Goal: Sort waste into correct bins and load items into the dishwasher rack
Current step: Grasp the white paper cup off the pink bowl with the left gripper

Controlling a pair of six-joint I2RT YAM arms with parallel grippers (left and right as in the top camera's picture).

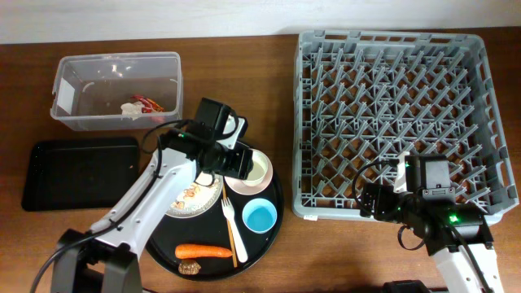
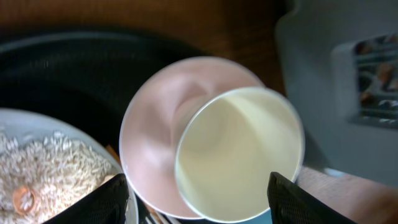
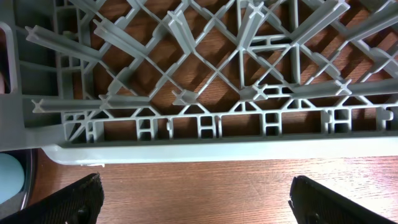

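Observation:
The pale bowl (image 1: pixel 244 181) (image 2: pixel 155 124) sits on the round black tray (image 1: pixel 260 244), with a smaller cream-white cup (image 2: pixel 239 155) overlapping its right side. My left gripper (image 1: pixel 240 163) (image 2: pixel 199 199) is open right above them, one finger on each side, holding nothing. The white plate (image 1: pixel 191 199) (image 2: pixel 37 162) holds beige food scraps. The fork (image 1: pixel 231 224), light-blue cup (image 1: pixel 260 216), carrot (image 1: pixel 203 251) and brown lump (image 1: pixel 189 267) lie on the tray. My right gripper (image 1: pixel 383 199) (image 3: pixel 199 199) is open and empty over bare table at the front edge of the grey rack (image 1: pixel 391 98) (image 3: pixel 205 93).
The clear tub (image 1: pixel 81 118) at the back left holds the red wrapper (image 1: pixel 149 104) and a white scrap (image 1: pixel 130 110). The shallow black rectangular tray (image 1: pixel 77 171) lies in front of it. The rack holds nothing. The blue cup's edge shows in the right wrist view (image 3: pixel 9 177).

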